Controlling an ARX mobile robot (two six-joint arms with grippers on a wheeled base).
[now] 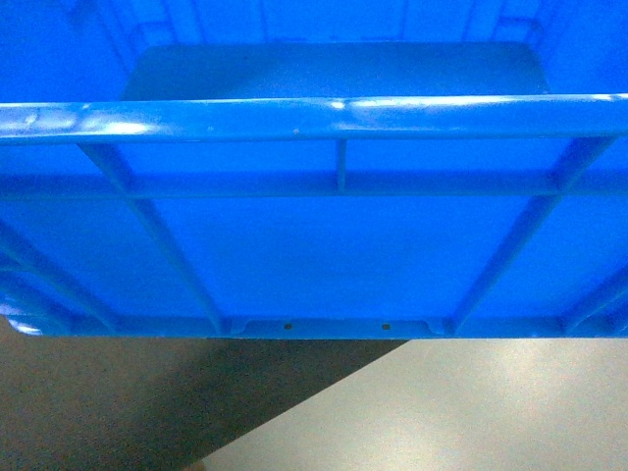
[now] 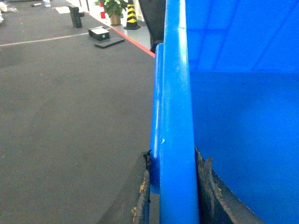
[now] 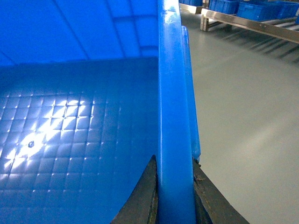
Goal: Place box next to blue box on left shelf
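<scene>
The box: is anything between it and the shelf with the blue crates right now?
Nothing visible blocks it. Both grippers, left and right, clamp the box by its rim. In the right wrist view, bare grey floor lies between it and the roller rack holding blue crates. The head view is filled by the box.

A: Which surface is under everything?

B: The floor (image 1: pixel 471 412). In the head view it has a dark grey part on the left and a light grey part on the right, and the border between them runs diagonally.

A: And what stands directly on it?

B: In the left wrist view, far away on the dark floor, there are a yellow-black traffic cone (image 2: pixel 131 16), a potted plant (image 2: pixel 113 10) beside it, a small black-and-white box (image 2: pixel 99 33) and a flat dark board (image 2: pixel 109 43). A red line (image 2: pixel 135 43) runs along the edge.

A: Is a shelf visible?

B: Yes. In the right wrist view a roller rack (image 3: pixel 254 25) stands on the light floor, and blue crates (image 3: pixel 259 8) rest on it.
</scene>
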